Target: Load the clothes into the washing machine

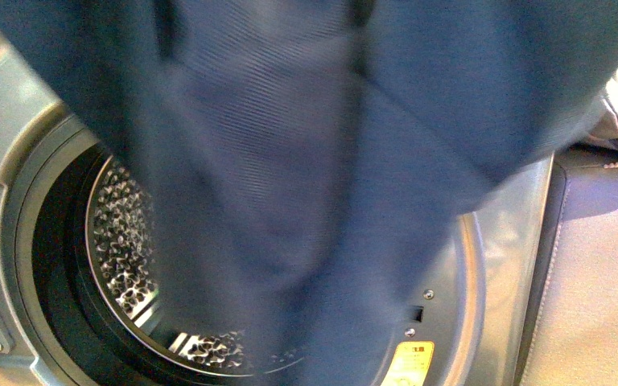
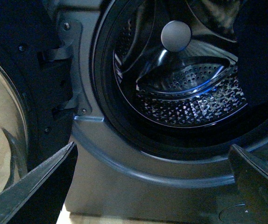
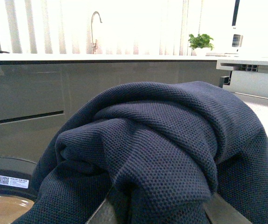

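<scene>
Step in hand: the clothes (image 1: 306, 161) are being carried to the mouth of the washing machine (image 1: 16, 145); nothing is judged to be inside yet.
Clothes: the dark navy garment is seen hanging in broad folds across the front view, covering most of the porthole. In the right wrist view it is heaped over the right tool (image 3: 162, 210).
Washing machine: the door (image 2: 12, 93) is swung open to one side. The perforated drum (image 1: 121, 241) is exposed and looks empty where it can be seen.
Right tool: only two grey finger edges are shown under the fabric. Its tips are buried, so it cannot be told whether it is clamped or merely draped.
Left tool: its fingers are spread apart with nothing held, low in front of the porthole and facing the drum.
Doing it well: the bundle should be pushed deep past the dark rubber rim (image 2: 101, 93) before it is let go, so that the bulk is landed in the drum and not on the lip.
Trailing cloth: the hanging folds are likely to be caught on the rim. They could be swept in by the free left tool.
Risk: with an early release, the garment could be dropped in front of the machine, near the yellow sticker (image 1: 412, 360).
</scene>
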Robot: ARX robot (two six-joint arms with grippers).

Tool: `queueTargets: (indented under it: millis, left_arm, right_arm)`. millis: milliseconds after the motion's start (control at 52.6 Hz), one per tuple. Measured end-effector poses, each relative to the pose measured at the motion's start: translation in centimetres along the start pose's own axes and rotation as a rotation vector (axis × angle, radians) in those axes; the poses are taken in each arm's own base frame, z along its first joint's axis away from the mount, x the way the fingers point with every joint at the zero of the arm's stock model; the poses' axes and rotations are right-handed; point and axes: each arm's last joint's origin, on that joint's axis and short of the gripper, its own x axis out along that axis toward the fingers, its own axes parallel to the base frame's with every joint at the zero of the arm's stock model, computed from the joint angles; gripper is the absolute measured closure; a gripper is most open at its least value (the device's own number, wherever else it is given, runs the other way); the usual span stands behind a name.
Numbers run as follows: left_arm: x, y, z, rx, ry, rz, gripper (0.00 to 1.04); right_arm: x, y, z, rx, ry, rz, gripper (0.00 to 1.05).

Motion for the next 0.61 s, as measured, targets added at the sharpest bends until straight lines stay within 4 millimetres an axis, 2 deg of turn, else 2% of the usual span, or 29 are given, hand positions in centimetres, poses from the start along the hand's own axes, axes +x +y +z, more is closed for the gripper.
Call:
queueTargets:
  millis: [209, 304, 399, 608]
  left_arm:
    - [0.0, 0.0, 0.0, -0.008, 0.003, -0.012, 0.07]
    - [0.3, 0.2, 0.1, -0.121, 0.050, -0.199, 0.07]
    - [0.9, 0.8, 2.5, -0.215, 0.007, -0.329, 0.07]
    - [3.0, 1.3, 8.3, -0.174, -0.150, -0.411, 0.07]
  right_arm:
    - [0.0, 0.0, 0.0, 0.000, 0.000, 0.000, 0.87]
    - [0.0, 0.0, 0.0, 0.001, 0.000, -0.001, 0.87]
    - [0.0, 0.0, 0.0, 0.001, 0.001, 0.000, 0.87]
    - [0.0, 0.0, 0.0, 0.001, 0.001, 0.000, 0.87]
